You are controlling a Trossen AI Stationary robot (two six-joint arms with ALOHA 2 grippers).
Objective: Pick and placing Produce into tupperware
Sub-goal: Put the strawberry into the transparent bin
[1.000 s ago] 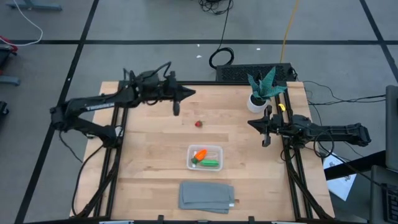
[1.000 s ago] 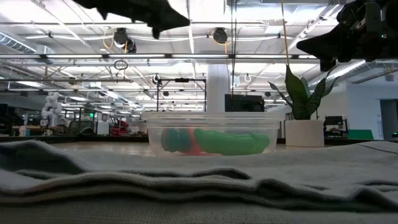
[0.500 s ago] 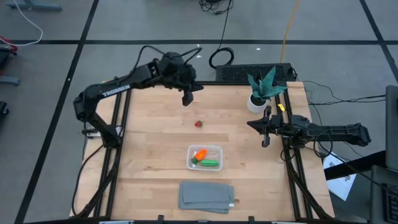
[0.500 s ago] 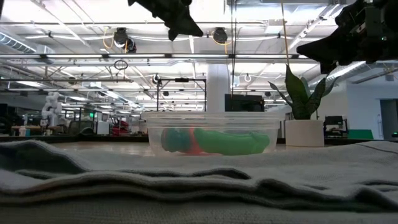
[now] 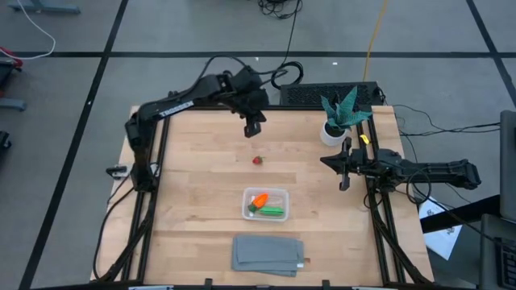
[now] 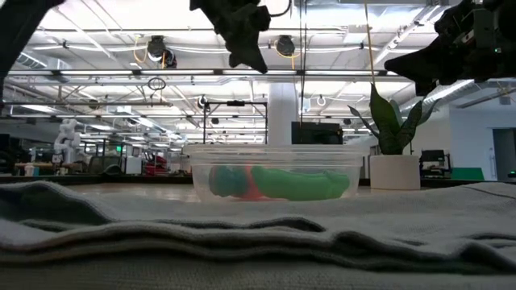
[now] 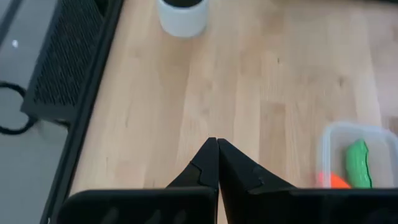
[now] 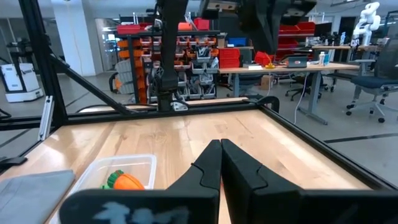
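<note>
- We see the left gripper [image 5: 253,129] held above the far part of the wooden table [image 5: 193,201], its two fingers [image 7: 208,163] pressed together to a point and holding nothing.
- The small round red piece [image 5: 257,160] lies on the bare wood just nearer the front edge than this pincer, apart from it and outside the container.
- The tupperware [image 5: 265,203] sits farther toward the front edge from the left pincer, beyond the red piece; in the left wrist view its corner [image 7: 354,163] shows past the closed fingertips.
- Inside it we see the orange carrot-like piece [image 5: 259,200] and the elongated green piece [image 5: 273,212] lying side by side, touching or nearly so; in the low view both show through the clear wall [image 6: 274,182].
- The right gripper [image 5: 345,171] waits over the table's right side, its fingers [image 8: 211,163] closed flat against each other and empty.
- From that pincer, the tupperware lies toward the table's middle, well apart, and the red piece is farther off still.
- A potted plant [image 5: 342,115] in a white pot stands at the far right corner, just behind the right pincer and off to the side of the left one.
- A folded grey cloth [image 5: 268,254] lies at the front edge, just beyond the tupperware as reckoned from the left pincer.
</note>
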